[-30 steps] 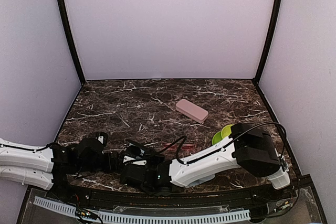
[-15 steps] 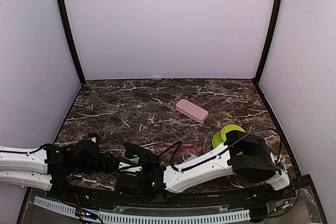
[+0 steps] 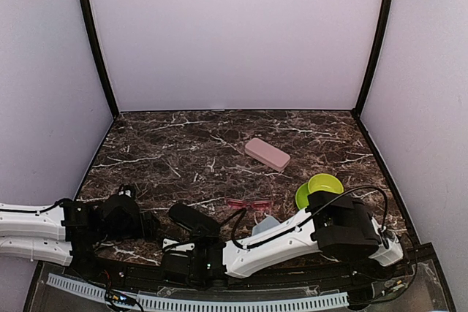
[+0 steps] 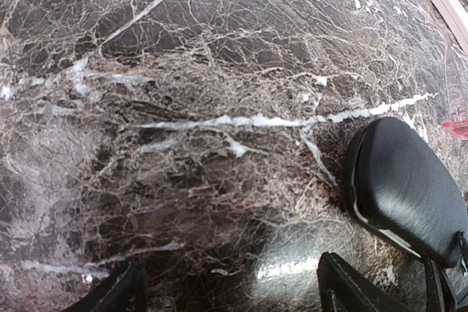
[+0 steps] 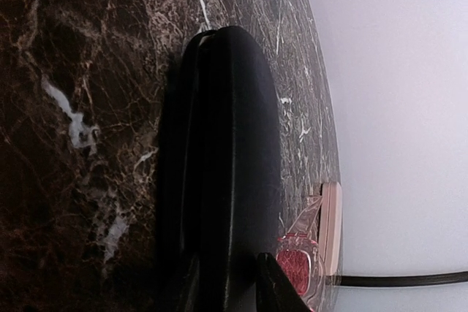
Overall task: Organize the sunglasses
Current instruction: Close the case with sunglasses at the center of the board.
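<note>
The red-pink sunglasses (image 3: 250, 203) lie open on the marble table (image 3: 161, 151), also seen past the case in the right wrist view as a red lens (image 5: 296, 268). A black hard case (image 3: 194, 218) lies shut just left of them. My right gripper (image 3: 191, 239) reaches in from the right, its fingers (image 5: 274, 286) flanking the near end of the black case (image 5: 227, 166); whether they still press on it does not show. My left gripper (image 4: 234, 294) hangs open over bare marble, the black case (image 4: 406, 184) to its right.
A pink hard case (image 3: 267, 153) lies mid-table. A green bowl (image 3: 318, 186) stands at the right, and a light blue cloth (image 3: 265, 224) shows beside the right arm. Purple walls close in the back and both sides.
My right arm has drawn toward the near edge, uncovering the green bowl, and its jaws have widened around the black case. The left gripper has backed off slightly to the left.
</note>
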`<state>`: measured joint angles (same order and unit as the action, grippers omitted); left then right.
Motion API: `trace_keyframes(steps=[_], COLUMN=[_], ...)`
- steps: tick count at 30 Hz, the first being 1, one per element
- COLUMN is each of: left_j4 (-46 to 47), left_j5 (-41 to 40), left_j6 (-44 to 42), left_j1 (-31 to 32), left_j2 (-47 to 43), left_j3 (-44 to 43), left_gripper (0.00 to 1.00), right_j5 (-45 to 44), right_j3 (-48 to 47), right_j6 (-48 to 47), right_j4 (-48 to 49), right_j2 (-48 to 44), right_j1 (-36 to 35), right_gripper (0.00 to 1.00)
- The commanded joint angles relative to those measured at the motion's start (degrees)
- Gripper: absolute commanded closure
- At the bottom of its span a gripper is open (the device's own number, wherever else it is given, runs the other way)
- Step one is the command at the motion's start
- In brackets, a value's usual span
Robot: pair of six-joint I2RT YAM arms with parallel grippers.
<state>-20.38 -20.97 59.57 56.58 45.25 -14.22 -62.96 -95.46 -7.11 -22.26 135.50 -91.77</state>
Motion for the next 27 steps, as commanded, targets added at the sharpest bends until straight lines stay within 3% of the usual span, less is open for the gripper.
trace_keyframes(steps=[1, 8, 18, 27], left_j4=[-2.2, -3.1, 1.4, 8.4], left_j5=[-2.3, -4.9, -1.0, 5.4], left_j6=[-1.7, -4.8, -12.8, -17.3], left_j1=[0.1, -0.1, -6.8, -9.8], left_j2=[0.0, 1.5, 2.5, 8.6], left_j3=[-2.5, -6.5, -10.3, -11.7], left_gripper=[0.18, 0.16, 0.14, 0.14], right_j5=[3.7, 6.0, 17.4, 21.3], right_j3=[-0.2, 1.3, 6.3, 9.1], right_j6=[3.0, 3.9, 7.2, 10.1], right_j4=[-3.7, -1.8, 2.8, 5.0], right_j2=[0.5, -4.8, -12.8, -14.1], right_j1=[0.0, -0.1, 0.5, 1.9], right_gripper=[0.69, 0.45, 0.27, 0.23])
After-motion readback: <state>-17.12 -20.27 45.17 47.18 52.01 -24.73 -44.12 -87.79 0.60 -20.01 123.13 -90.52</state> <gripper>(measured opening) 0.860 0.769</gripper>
